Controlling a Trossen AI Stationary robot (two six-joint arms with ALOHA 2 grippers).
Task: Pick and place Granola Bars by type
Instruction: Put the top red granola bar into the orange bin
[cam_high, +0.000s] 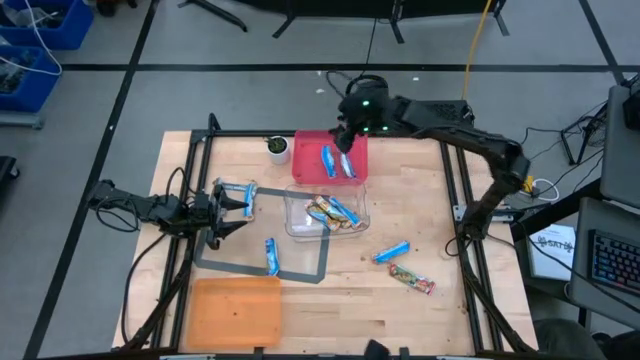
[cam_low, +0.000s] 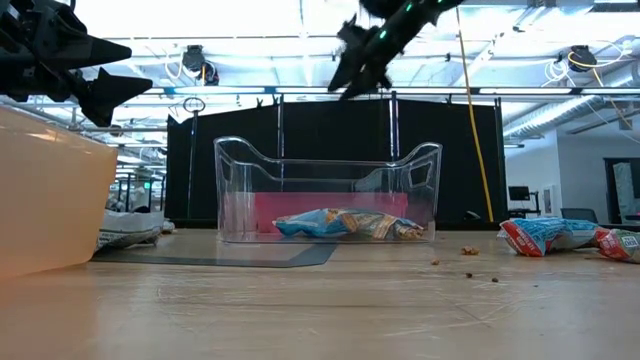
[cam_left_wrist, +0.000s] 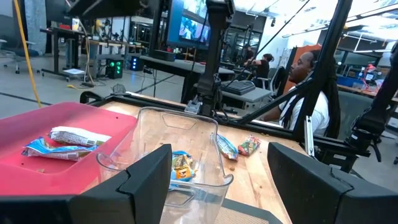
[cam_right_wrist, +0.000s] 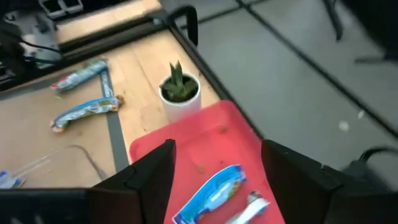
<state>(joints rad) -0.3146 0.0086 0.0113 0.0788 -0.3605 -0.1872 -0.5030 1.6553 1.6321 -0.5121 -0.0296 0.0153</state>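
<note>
Two blue-and-white Granola Bars (cam_high: 327, 160) lie flat on a red tray (cam_high: 312, 142) at the table's far side. My right gripper (cam_high: 345, 136) hangs open above them, holding nothing; both bars show below its fingers. A clear bin (cam_high: 296, 222) in the middle holds several bars (cam_high: 332, 211), blue and tan. Loose bars lie on the table: a blue one (cam_high: 270, 255), another blue one (cam_high: 391, 252) and a red one (cam_high: 412, 279). My left gripper (cam_high: 236, 200) waits open and level at the left, next to two blue bars (cam_high: 240, 189).
A small white cup with a green plant (cam_high: 277, 148) stands just left of the red tray. An orange tray (cam_high: 235, 310) sits at the near left. A grey mat outline (cam_high: 300, 275) lies under the clear bin. A black frame (cam_high: 450, 190) borders the table.
</note>
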